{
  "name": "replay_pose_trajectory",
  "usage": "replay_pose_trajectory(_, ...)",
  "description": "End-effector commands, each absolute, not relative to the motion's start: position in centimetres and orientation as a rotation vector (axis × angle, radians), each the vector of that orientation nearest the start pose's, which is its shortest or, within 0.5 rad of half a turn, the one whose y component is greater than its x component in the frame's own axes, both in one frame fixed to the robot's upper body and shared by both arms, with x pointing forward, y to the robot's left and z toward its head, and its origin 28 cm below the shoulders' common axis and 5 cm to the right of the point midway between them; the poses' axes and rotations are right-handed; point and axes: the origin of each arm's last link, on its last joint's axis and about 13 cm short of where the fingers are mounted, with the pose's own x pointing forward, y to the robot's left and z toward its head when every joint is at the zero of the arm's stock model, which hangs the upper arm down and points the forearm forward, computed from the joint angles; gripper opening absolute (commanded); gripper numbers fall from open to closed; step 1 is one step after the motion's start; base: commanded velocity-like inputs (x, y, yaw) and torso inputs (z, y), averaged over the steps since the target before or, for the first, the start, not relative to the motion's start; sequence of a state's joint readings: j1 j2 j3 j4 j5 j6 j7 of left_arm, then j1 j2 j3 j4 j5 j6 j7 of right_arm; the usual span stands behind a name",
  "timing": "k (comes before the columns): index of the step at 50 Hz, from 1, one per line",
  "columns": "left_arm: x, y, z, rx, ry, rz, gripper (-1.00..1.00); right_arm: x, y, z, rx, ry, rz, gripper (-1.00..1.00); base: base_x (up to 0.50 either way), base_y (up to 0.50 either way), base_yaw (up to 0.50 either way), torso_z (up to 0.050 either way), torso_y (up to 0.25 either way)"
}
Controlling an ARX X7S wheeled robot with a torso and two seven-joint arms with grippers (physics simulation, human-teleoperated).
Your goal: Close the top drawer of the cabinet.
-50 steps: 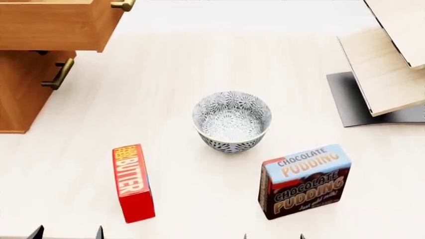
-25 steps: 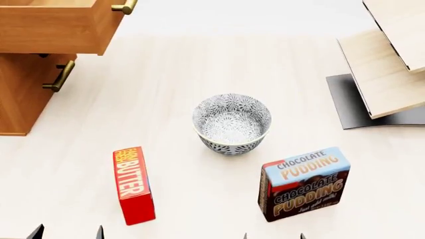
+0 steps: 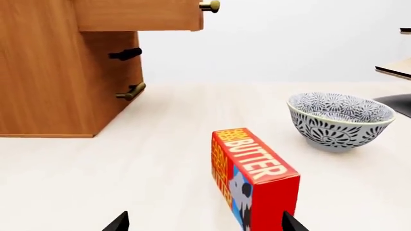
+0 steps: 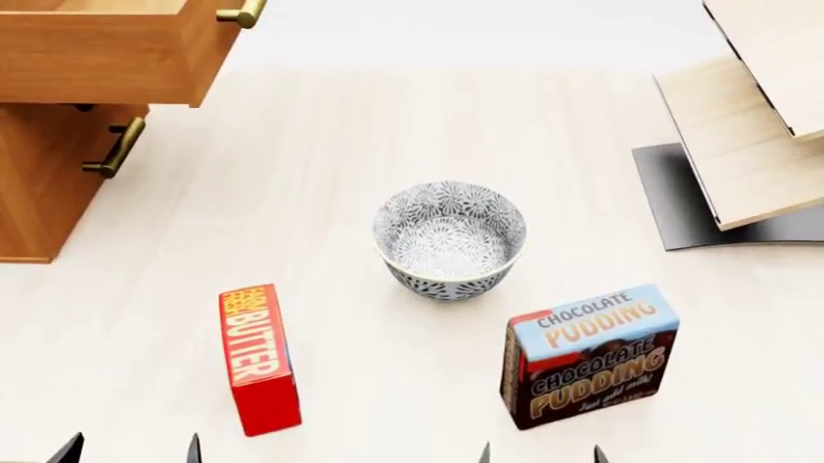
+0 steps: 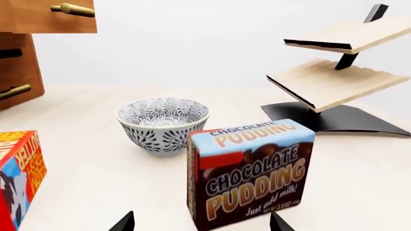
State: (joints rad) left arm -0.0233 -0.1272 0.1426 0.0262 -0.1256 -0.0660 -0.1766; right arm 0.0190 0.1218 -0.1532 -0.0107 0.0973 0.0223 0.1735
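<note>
Pale table (image 4: 322,145): top drawer (image 4: 103,48) projects rightward (open); both end effectors spread, empty.

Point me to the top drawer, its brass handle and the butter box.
top drawer (image 4: 96,63): head view, on its wooden side wall.
brass handle (image 4: 241,13): head view, on the bar's end.
butter box (image 4: 255,349): head view, on its lettered top face.

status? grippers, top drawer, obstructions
Left gripper and right gripper open, empty, low. Top drawer pulled out, untouched. Butter box stands ahead of left gripper.
</note>
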Motion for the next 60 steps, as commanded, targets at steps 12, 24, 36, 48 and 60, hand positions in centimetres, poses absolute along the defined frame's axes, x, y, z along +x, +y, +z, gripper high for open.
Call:
replay_pose_trajectory(12, 20.9, 20.3, 4.7, 0.034, -0.007, 0.058, 1.0, 21.3, -9.9, 4.2, -0.051, -0.025, -0.075, 1.0, 0.0, 0.0, 0.0, 0.0, 0.0)
replay_pose_trajectory(24, 20.5, 20.5, 6.4, 0.033, -0.057, 0.072, 1.0, 21.2, -10.1, 5.2, -0.057, -0.058, -0.106, 1.0, 0.0, 0.0, 0.0, 0.0, 0.0)
replay_pose_trajectory(36, 20.0, 20.7, 8.1, 0.034, -0.126, 0.088, 1.0, 20.8, -10.2, 6.5, -0.067, -0.092, -0.125, 1.0, 0.0, 0.0, 0.0, 0.0, 0.0)
replay_pose_trajectory(48, 20.4, 20.8, 7.5, 0.036, -0.114, 0.085, 1.0, 21.2, -10.2, 6.3, -0.065, -0.085, -0.13, 1.0, 0.0, 0.0, 0.0, 0.0, 0.0)
replay_pose_trajectory(60, 20.5, 20.9, 7.3, 0.031, -0.103, 0.084, 1.0, 21.3, -10.1, 6.0, -0.066, -0.071, -0.129, 1.0, 0.0, 0.0, 0.0, 0.0, 0.0)
